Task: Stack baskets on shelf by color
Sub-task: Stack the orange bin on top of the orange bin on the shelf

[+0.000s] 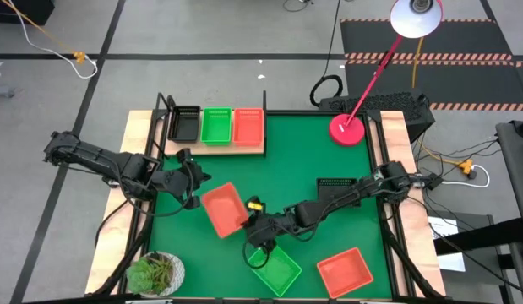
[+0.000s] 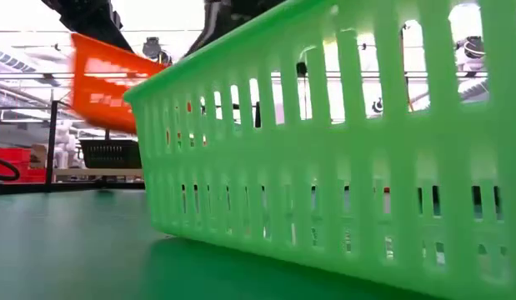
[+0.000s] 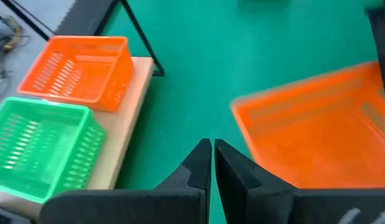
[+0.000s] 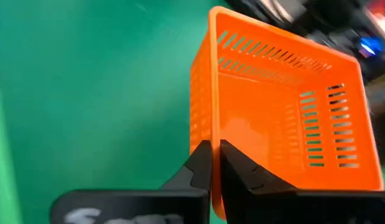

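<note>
Right hand [image 1: 251, 226] is pinched shut on the rim of a red-orange basket [image 1: 224, 209], holding it tipped up above the green mat [image 1: 286, 160] in the middle of the table. Its two dark fingers [image 4: 201, 163] are pressed close together on the basket's wall. Left hand [image 1: 192, 179] is just beside the same basket, on its other side, with its fingers [image 3: 201, 160] shut and nothing in them.

A green basket [image 1: 275, 267] sits on the mat right under the right hand. Another red-orange basket [image 1: 345, 272] lies near it, toward the right. A black basket [image 1: 337, 186] lies under the right arm.

At the far edge stands the shelf [image 1: 244, 149]. On it, side by side, are a black basket [image 1: 186, 123], a green basket [image 1: 215, 126] and a red-orange basket [image 1: 247, 125].
</note>
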